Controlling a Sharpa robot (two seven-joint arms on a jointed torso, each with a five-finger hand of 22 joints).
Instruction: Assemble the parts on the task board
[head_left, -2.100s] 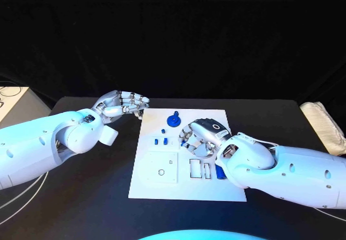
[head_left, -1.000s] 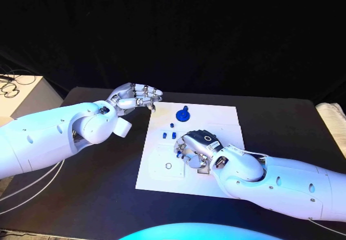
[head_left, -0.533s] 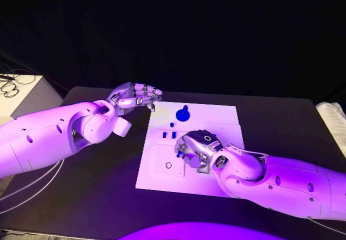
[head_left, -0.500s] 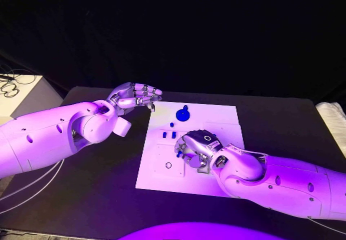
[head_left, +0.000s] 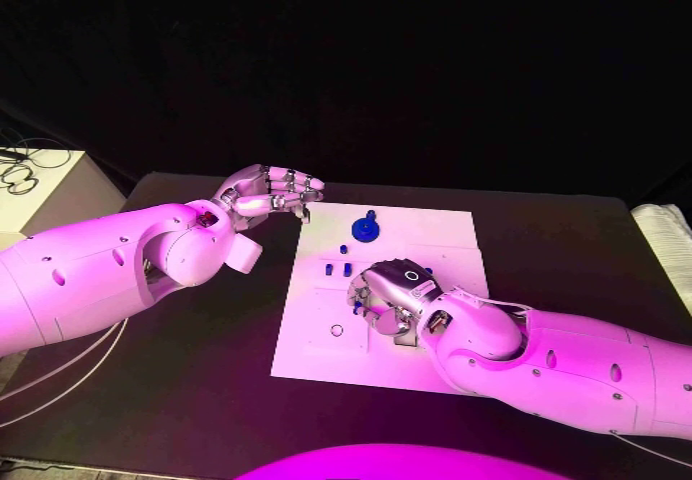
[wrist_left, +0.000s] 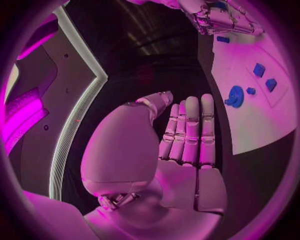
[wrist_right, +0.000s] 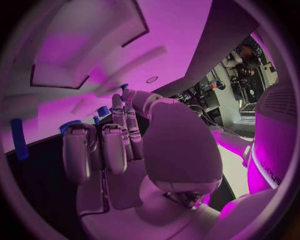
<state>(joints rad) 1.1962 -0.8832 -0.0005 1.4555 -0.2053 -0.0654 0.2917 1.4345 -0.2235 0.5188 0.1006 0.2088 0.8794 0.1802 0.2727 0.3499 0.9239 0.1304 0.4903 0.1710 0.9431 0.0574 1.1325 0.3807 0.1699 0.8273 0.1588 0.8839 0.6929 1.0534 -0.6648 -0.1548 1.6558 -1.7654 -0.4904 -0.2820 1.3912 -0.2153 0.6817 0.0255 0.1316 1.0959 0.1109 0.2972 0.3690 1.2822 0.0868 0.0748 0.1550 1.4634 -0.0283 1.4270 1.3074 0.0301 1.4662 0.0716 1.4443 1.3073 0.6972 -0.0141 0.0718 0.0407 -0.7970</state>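
Right hand working over the white board, left hand waiting off its corner.

Head view: the right hand (head_left: 392, 297) is hovering low over the board (head_left: 440, 232) on the counter (head_left: 216, 390); whether it is holding anything I cannot tell. The left hand (head_left: 270, 193) is curling its fingers on nothing. Left wrist view: the blue knob (wrist_left: 235, 95) is sitting beside 3 small blue pieces (wrist_left: 259, 69). Right wrist view: a blue peg (wrist_right: 19, 138) is lying nearby. These parts look light, stiff and slippery, best pinched by their sides.
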